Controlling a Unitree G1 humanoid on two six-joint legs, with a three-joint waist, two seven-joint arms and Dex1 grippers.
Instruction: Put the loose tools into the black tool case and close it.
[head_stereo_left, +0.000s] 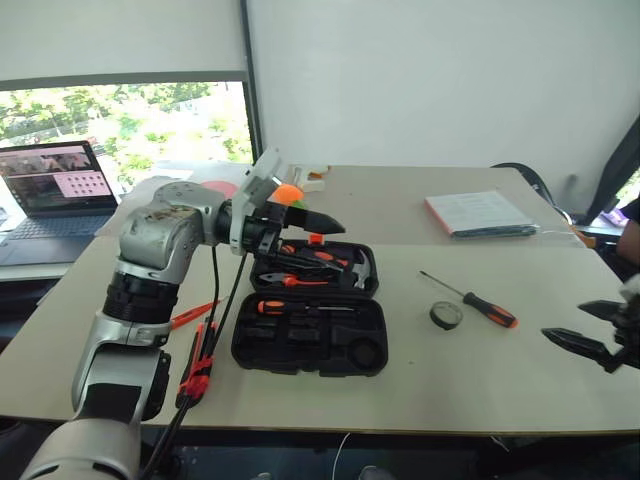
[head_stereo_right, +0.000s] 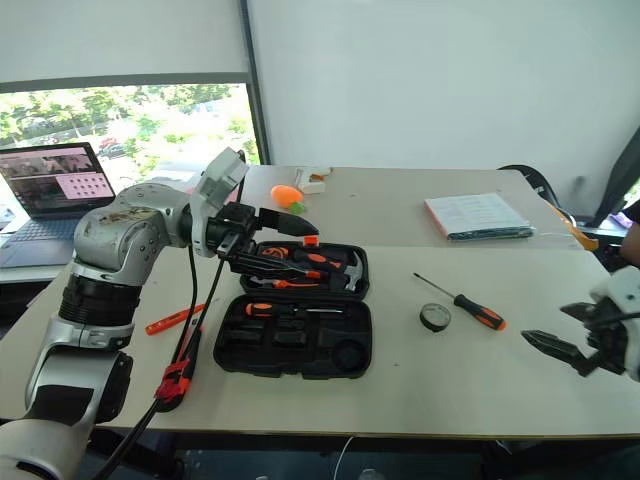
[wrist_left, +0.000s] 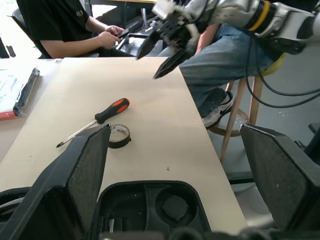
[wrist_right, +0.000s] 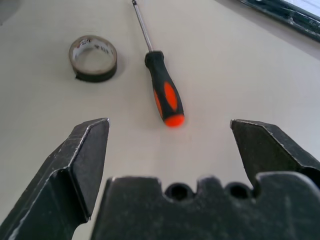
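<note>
1. Right wrist view: we see the black-and-orange screwdriver (wrist_right: 164, 90) and tape roll (wrist_right: 93, 57) lying loose on the counter (wrist_right: 240, 75), toward its right edge.
2. Both look light and rigid; we judge the ribbed handle the surest hold.
3. The right gripper (wrist_right: 170, 150) has open, empty jaws; the left gripper (head_stereo_left: 300, 225), also with open, empty jaws, hangs above the open black tool case (head_stereo_left: 310, 340) mid-counter.

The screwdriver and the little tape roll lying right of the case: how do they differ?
The screwdriver is long and straight, a thin metal shaft on a black-and-orange handle; the tape roll is a small flat ring. The screwdriver is brightly marked, the tape roll dark outside and pale inside. Both lie loose on the table, close together but apart, outside the open tool case.
</note>
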